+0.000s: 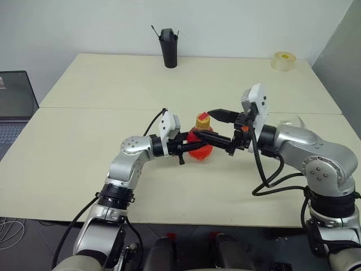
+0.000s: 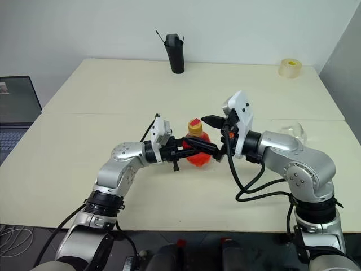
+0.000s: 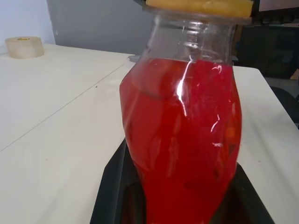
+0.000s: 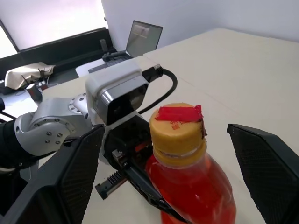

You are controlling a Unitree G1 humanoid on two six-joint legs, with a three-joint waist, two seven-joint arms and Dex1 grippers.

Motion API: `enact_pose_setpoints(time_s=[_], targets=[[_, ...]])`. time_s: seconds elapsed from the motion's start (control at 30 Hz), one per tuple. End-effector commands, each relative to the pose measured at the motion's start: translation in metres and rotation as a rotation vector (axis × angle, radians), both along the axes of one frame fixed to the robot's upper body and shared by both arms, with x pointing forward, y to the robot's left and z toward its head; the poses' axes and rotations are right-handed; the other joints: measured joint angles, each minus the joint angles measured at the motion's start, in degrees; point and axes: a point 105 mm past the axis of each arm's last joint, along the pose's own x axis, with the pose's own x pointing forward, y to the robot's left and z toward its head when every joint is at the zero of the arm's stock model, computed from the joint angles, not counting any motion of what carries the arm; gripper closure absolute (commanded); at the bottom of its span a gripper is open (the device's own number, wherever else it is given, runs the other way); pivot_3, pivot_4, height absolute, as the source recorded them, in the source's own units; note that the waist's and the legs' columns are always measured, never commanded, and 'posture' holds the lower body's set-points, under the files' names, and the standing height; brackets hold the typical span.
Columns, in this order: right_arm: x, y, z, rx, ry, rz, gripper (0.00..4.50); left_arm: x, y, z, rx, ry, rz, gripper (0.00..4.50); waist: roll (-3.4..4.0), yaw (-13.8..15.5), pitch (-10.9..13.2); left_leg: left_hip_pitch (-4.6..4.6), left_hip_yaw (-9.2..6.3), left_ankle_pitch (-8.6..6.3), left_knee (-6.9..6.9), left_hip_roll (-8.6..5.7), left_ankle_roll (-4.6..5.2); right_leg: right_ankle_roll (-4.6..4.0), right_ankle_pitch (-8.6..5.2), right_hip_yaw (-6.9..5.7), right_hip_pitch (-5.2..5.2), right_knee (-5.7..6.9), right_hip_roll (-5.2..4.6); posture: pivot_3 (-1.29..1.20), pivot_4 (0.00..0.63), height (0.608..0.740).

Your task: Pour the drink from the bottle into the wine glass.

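Matte cream table, left hand gripping bulgy bottle, right hand spread wide

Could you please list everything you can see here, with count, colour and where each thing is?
bottle: one, clear with a yellow-orange cap bearing red tape, on the near table between both grippers
drink: red, filling the bottle
wine glass: one, clear, on the near table behind the right arm
black cup: one, black, holding thin sticks, far table by the wall
tape roll: one, pale yellow, far right corner of the far table
laptop: one, dark, beside the tables' left edge
tables: two, cream, pushed together
left gripper: black fingers, shut on the bottle's body
right gripper: black fingers, open, flanking the cap
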Motion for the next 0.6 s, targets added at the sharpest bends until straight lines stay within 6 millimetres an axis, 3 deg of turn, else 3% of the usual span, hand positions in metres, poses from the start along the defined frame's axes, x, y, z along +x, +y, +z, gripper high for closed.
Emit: enact_pose_setpoints(time_s=[0.03, 0.1, 0.2, 0.47, 0.6], targets=[[0.0006, 0.0018, 0.0156, 0.030, -0.049, 0.000, 0.00, -0.0033, -0.0022, 0.0171, -0.022, -0.074, -0.018, 3.64, 0.00, -0.01, 0.00, 0.00, 0.00, 0.00, 0.00, 0.00, 0.00, 0.00, 0.00, 0.00, 0.00, 0.01, 0.00, 0.00, 0.150, 0.740], [0.0032, 0.0039, 0.0169, 0.035, -0.050, -0.005, 0.00, -0.0033, -0.0022, 0.0173, -0.022, -0.074, -0.017, 3.64, 0.00, -0.01, 0.00, 0.00, 0.00, 0.00, 0.00, 0.01, 0.00, 0.00, 0.00, 0.00, 0.00, 0.01, 0.00, 0.00, 0.150, 0.740], [0.0062, 0.0058, 0.0162, 0.029, -0.052, -0.014, 0.58, -0.0034, -0.0022, 0.0176, -0.023, -0.075, -0.015, 3.64, 0.00, 0.00, 0.00, 0.00, 0.01, 0.00, 0.00, 0.00, 0.00, 0.00, 0.00, 0.00, 0.00, 0.00, 0.00, 0.00, 0.150, 0.740], [0.0092, 0.0072, 0.0108, 0.006, -0.049, -0.025, 3.22, -0.0032, -0.0007, 0.0170, -0.022, -0.073, -0.006, 3.65, 0.00, 0.00, 0.00, 0.00, 0.00, 0.00, 0.00, 0.00, 0.00, 0.00, 0.00, 0.00, 0.00, 0.01, 0.00, 0.00, 0.150, 0.740], [0.0094, 0.0065, 0.0151, 0.018, -0.061, -0.024, 3.22, -0.0034, -0.0002, 0.0170, -0.021, -0.074, -0.004, 3.66, 0.00, 0.01, 0.00, 0.00, 0.00, 0.00, 0.00, 0.00, 0.00, 0.00, 0.00, 0.00, 0.00, 0.00, 0.00, 0.00, 0.150, 0.740]])
